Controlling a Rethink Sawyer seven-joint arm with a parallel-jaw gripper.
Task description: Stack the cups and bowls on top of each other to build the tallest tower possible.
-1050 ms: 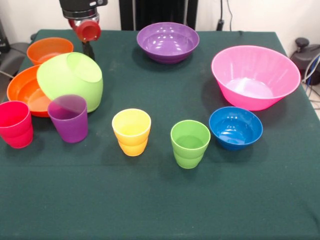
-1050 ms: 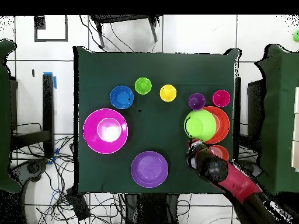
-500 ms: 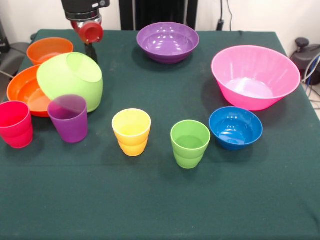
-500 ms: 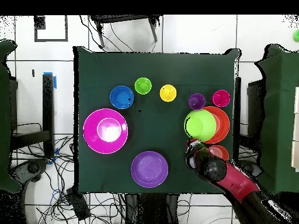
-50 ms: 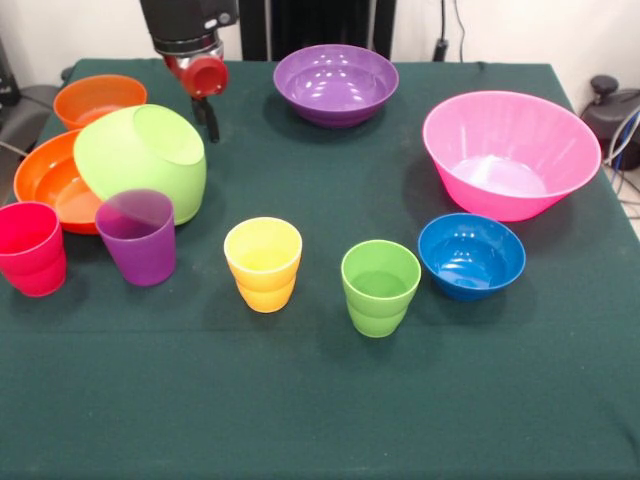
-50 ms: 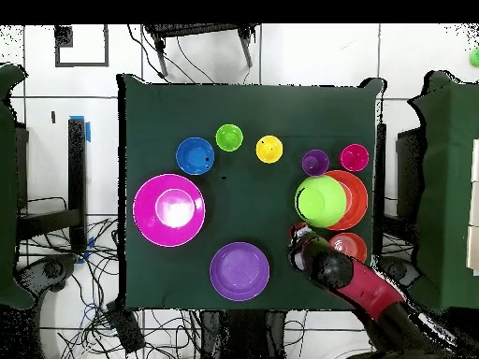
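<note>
A: Where is the arm?

B: In the front view it comes in at the upper left of the frame. The gripper (image 5: 210, 118) hangs just behind the lime green bowl (image 5: 142, 160), over the green tablecloth (image 5: 320, 400). Two dark fingers show below a red round part, but I cannot tell whether the claw is apart or together. It holds nothing that I can see.

A: And from above?

B: The gripper (image 6: 297, 236) sits at the lower right of the cloth, between the purple bowl (image 6: 239, 271) and the small orange bowl (image 6: 350, 245).

A: How do the bowls lie?

B: The lime green bowl is tipped on its side, leaning in the large orange bowl (image 5: 48, 185) at the left edge of the front view. The small orange bowl (image 5: 98, 98) stands upright behind them at upper left. The purple bowl (image 5: 336, 84) is upright at top centre. The pink bowl (image 5: 511, 152) is upright at the right, and the small blue bowl (image 5: 471, 255) stands just in front of it.

A: The cups?

B: All four are upright with mouths up, in a loose row across the middle of the front view. The red cup (image 5: 30, 248) is at the far left edge, the purple cup (image 5: 137, 236) just beside it and in front of the lime green bowl. The yellow cup (image 5: 263, 264) is near the centre, and the green cup (image 5: 380, 287) is right of it, near the small blue bowl.

A: Any tower?

B: No cup or bowl sits squarely on another; only the lime green bowl rests in the large orange bowl.
</note>
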